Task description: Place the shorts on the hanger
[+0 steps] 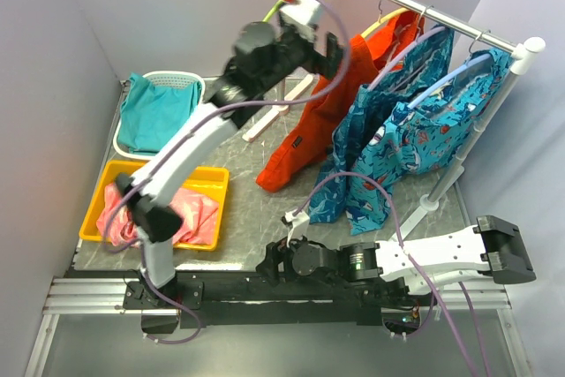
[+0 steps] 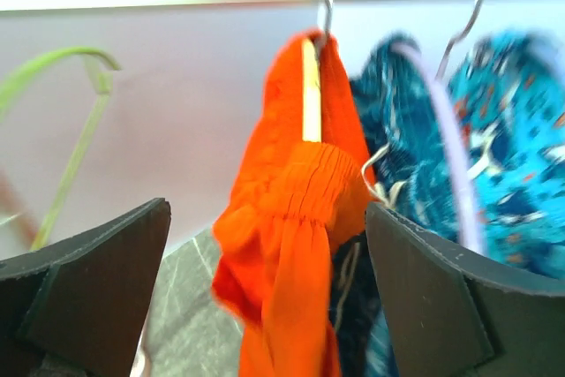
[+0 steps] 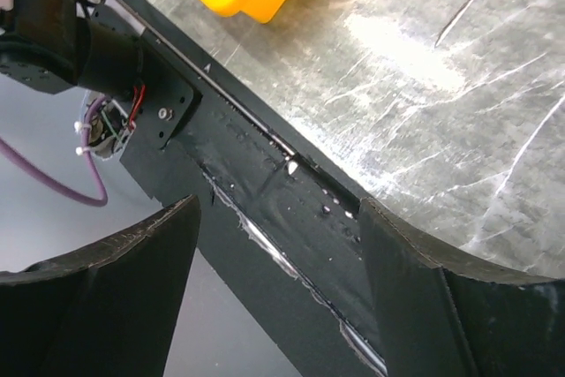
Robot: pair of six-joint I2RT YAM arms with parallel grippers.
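Note:
The bright red-orange shorts (image 1: 309, 130) hang from the yellow hanger (image 1: 389, 21), which is hooked on the white rail (image 1: 424, 11). In the left wrist view the shorts (image 2: 291, 236) drape over the hanger (image 2: 311, 94) straight ahead, with the gathered waist and a pale drawstring showing. My left gripper (image 1: 332, 52) is raised near the rail, just left of the shorts. It is open (image 2: 265, 209) and holds nothing. My right gripper (image 1: 274, 262) rests low by the arm bases, open and empty (image 3: 278, 205).
Teal patterned garments (image 1: 415, 121) hang on pale hangers right of the shorts. A lime-green hanger (image 1: 287, 2) hangs at the rail's left end. A yellow bin (image 1: 207, 184) holds a pink cloth. A white basket (image 1: 168, 81) holds a teal cloth.

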